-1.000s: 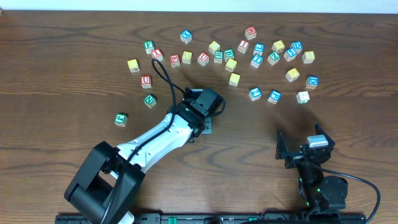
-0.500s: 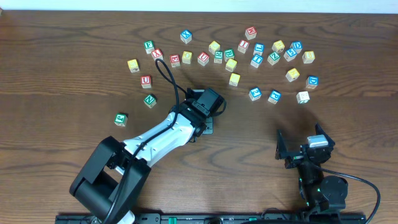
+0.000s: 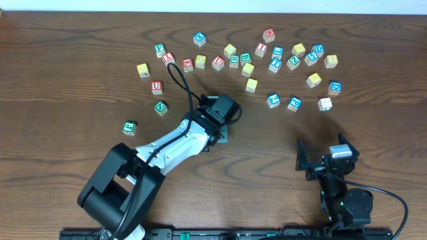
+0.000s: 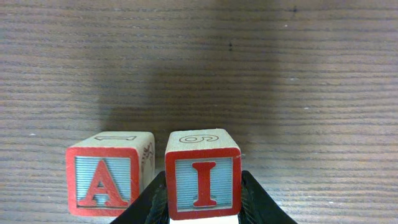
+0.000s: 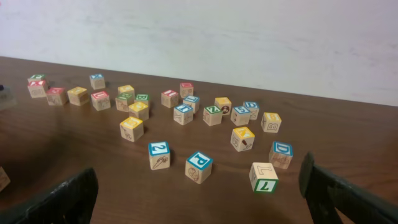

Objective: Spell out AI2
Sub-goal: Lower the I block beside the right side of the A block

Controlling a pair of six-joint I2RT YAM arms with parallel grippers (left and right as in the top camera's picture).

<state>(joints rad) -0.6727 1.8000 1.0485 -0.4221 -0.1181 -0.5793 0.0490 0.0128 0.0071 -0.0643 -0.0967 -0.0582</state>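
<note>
Overhead: my left gripper (image 3: 222,135) sits mid-table, its fingertips hidden under the wrist. My right gripper (image 3: 325,159) is held raised on the right, well apart from the scattered blocks.

Left wrist: I'm pinching the small wooden cube with a red I (image 4: 203,183) between my dark fingers (image 4: 148,205), just beside the wooden cube with a red A (image 4: 109,182), letters facing me.

Right wrist: right jaws spread wide, nothing between them. The wooden cube with a blue 2 (image 5: 159,154) stands ahead on the brown wooden table (image 5: 74,149).

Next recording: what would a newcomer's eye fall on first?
The left tool clamping the red I cube, close beside the red A cube, fills the left wrist view. Overhead, loose alphabet cubes scatter across the table's far side, the blue 2 cube among them.
</note>
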